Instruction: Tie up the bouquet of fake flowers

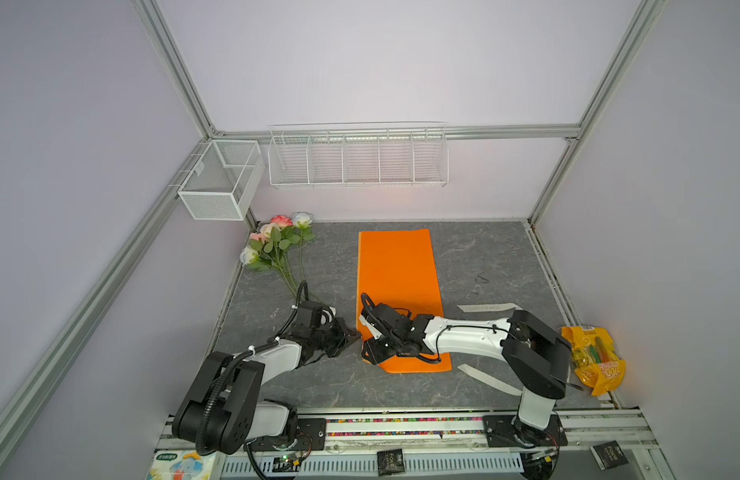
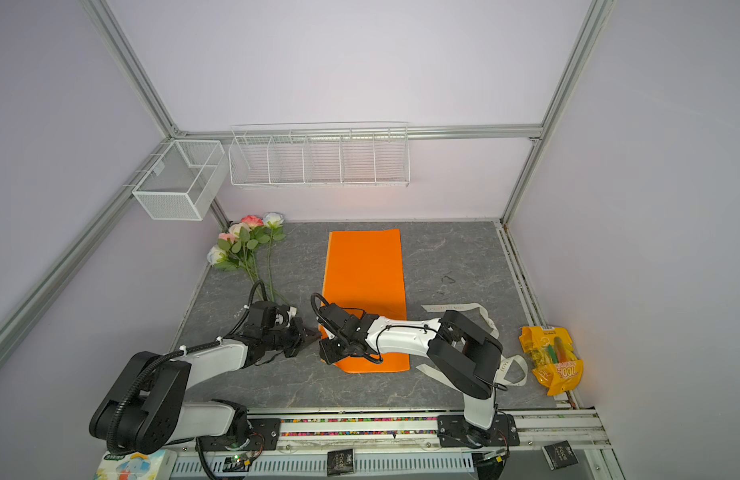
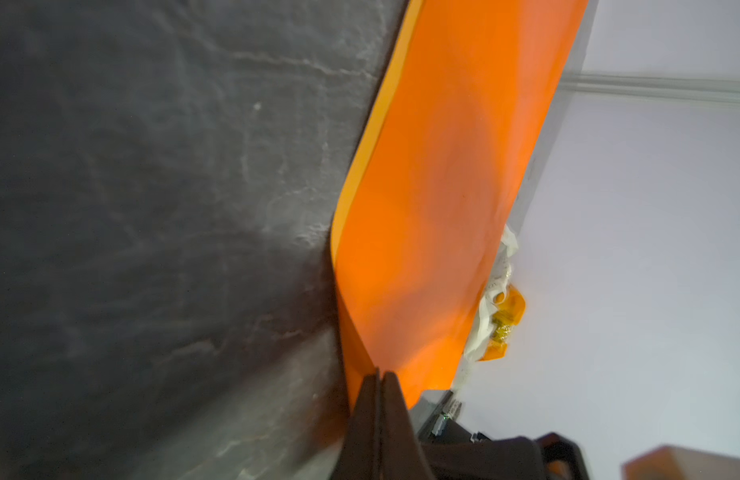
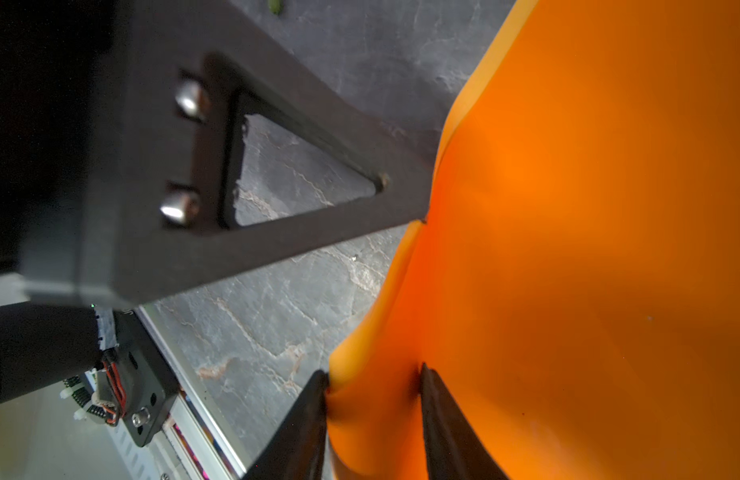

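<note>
While the bouquet of fake flowers (image 1: 276, 249) lies untied in the far left corner of the grey table (image 1: 484, 257), its blooms against the wall and its thin stems running toward the left arm, both arms work on the orange wrapping sheet (image 1: 397, 266) spread flat in the middle. The bouquet is beside the sheet, not on it. The left gripper (image 3: 378, 374) is pinched fully shut on the sheet's left edge near the front corner. The right gripper (image 4: 374, 378) sits just beside it, its jaws partly closed with a humped fold of the same edge pressed between them. With 2 grips so close on 1 thin edge, pulling in different directions could probably tear or crease the sheet, and a shallow pinch could slip off and drop it. The left arm's wrist sits right over the stem ends, so a wide swing could likely knock the flowers away. The cream ribbon (image 1: 484, 307) runs past the right arm and might get dragged along.
</note>
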